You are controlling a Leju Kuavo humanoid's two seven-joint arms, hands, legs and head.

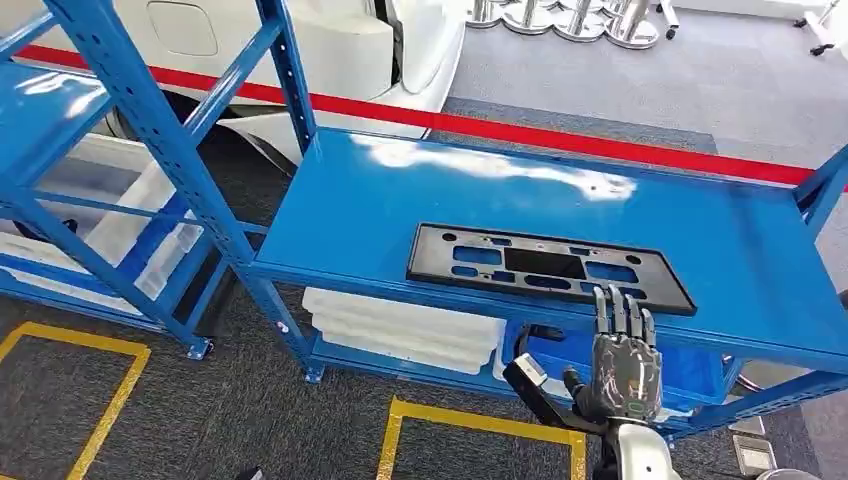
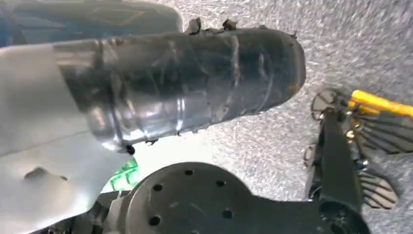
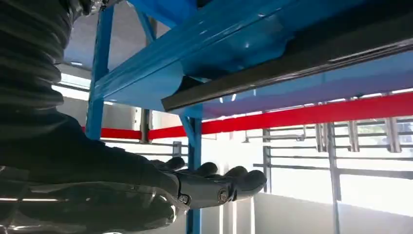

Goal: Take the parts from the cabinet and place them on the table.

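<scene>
1. We saw a flat black plastic panel [image 1: 548, 266], long and rectangular with several cut-outs, lying on the top of the blue metal counter [image 1: 400, 190], near its front edge and towards the right half.
2. The right hand [image 1: 622, 362] was raised in front of the counter edge, fingers extended upward and a little apart, holding nothing. Its fingertips [image 1: 617, 300] reached just up to the near long edge of the panel; from the head view we could not tell whether they touched it.
3. In the right wrist view the right hand lay below the counter's blue lip, its dark fingers [image 3: 229, 181] stretched out and empty, and the dark edge of the panel [image 3: 292, 63] ran along the counter's edge above them, with a clear gap between fingers and panel.
4. On the lower shelf [image 1: 345, 360] under the counter lay stacked white trays [image 1: 400, 328], and a blue bin [image 1: 640, 365] sat partly behind the hand.
5. A second blue rack [image 1: 110, 130] stood to the left, holding white containers [image 1: 130, 230].
6. A red strap [image 1: 560, 135] ran above the grey carpet behind the counter, and yellow tape [image 1: 480, 422] marked the floor in front.
7. Of the left hand we could not tell the state; its wrist view was blurred, showing grey carpet [image 2: 370, 44].
</scene>
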